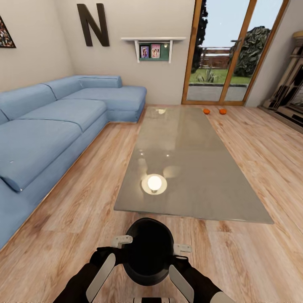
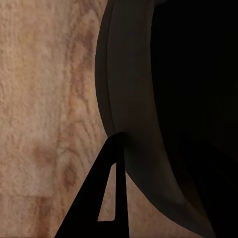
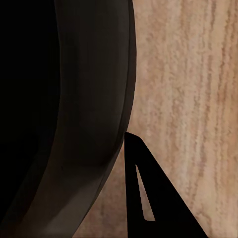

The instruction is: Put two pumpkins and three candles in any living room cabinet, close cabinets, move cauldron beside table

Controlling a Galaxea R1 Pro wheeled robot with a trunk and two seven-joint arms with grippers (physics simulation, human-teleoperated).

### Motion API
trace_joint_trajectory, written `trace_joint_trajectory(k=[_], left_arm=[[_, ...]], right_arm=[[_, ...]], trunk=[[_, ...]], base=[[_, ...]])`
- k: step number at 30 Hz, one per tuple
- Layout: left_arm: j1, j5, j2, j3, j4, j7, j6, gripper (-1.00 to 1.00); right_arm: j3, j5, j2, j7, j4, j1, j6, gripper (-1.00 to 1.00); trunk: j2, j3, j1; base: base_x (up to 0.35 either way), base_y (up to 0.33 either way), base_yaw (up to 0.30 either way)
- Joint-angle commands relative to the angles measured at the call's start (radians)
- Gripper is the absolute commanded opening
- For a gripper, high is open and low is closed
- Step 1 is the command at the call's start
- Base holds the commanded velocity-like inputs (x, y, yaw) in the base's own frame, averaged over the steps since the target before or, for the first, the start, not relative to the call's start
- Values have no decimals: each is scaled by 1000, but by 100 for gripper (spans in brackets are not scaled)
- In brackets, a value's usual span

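Here the left jaws (image 1: 122, 240) and the right jaws (image 1: 182, 249) sit on opposite sides of the cauldron (image 1: 149, 250), each with one finger outside the black wall. In the left wrist view, a dark finger (image 2: 106, 198) stands against the outer wall of the cauldron (image 2: 134, 124), its tip touching the rim band. In the right wrist view, the matching finger (image 3: 148, 198) lies against the outer wall of the cauldron (image 3: 94, 99) in the same way. The second finger of each pair is hidden, so whether either pair of jaws is clenched on the rim cannot be told. The cauldron is between the two forearms, directly in front of the trunk, above the wooden floor (image 1: 261, 252). Whether it rests on the floor or is lifted clear cannot be told. Its mouth faces upward and its interior is dark.

Just beyond the cauldron is the near short edge of the worktop (image 1: 198, 168), a long glossy grey coffee table running away from the robot. A lamp reflection shows on its near end.

Past the far end of the worktop, two pumpkins (image 1: 206, 111) (image 1: 222, 111) lie on the floor side by side, slightly apart, in front of the glass doors (image 1: 223, 50).

A blue sofa (image 1: 50, 126) runs along the left wall. A wall shelf (image 1: 153, 40) hangs beyond it.
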Motion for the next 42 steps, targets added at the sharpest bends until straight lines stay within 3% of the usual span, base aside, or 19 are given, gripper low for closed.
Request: trace_joint_trajectory(k=[1, 7, 11, 23, 26, 42], left_arm=[[-1, 22, 1, -1, -3, 7, -7, -100], [-1, 22, 1, -1, -3, 7, -7, -100], [-1, 23, 1, -1, -3, 7, -7, -100], [-1, 25, 1, 0, -3, 7, -7, -100], [-1, 25, 1, -1, -3, 7, -7, -100], [-1, 25, 1, 0, -4, 7, -7, -100]], right_arm=[[2, -23, -1, 44, -2, -1, -3, -100], [2, -23, -1, 44, -2, -1, -3, -100], [2, -23, -1, 44, -1, -1, -3, -100], [2, -23, -1, 44, -1, -1, -3, -100], [2, -23, -1, 44, -1, -1, -3, -100], [2, -23, -1, 44, -1, -1, -3, -100]], trunk=[[-1, -1, 0], [-1, -1, 0], [-29, -13, 15], [-29, -13, 15], [-50, -23, 27], [-50, -23, 27]], base=[[0, 0, 0], [0, 0, 0], [0, 0, 0], [0, 0, 0], [0, 0, 0], [0, 0, 0]])
